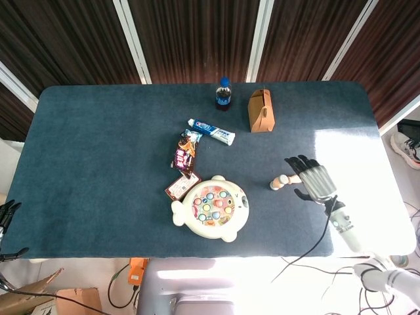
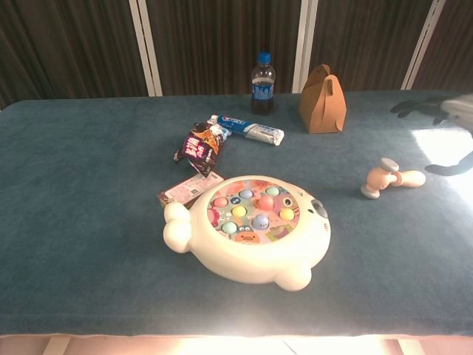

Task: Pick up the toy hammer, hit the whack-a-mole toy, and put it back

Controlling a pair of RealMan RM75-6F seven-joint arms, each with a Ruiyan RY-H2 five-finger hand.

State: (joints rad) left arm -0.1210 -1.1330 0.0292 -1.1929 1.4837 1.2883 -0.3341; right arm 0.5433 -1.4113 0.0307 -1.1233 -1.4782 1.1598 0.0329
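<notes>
The right hand [image 1: 314, 180] is hanging over the dark blue counter [image 1: 98, 170] with its fingers spread wide, holding nothing. The small peach toy hammer [image 2: 391, 178] is lying on the counter just left of that hand, to the right of the round cream whack-a-mole toy [image 2: 247, 228].
</notes>
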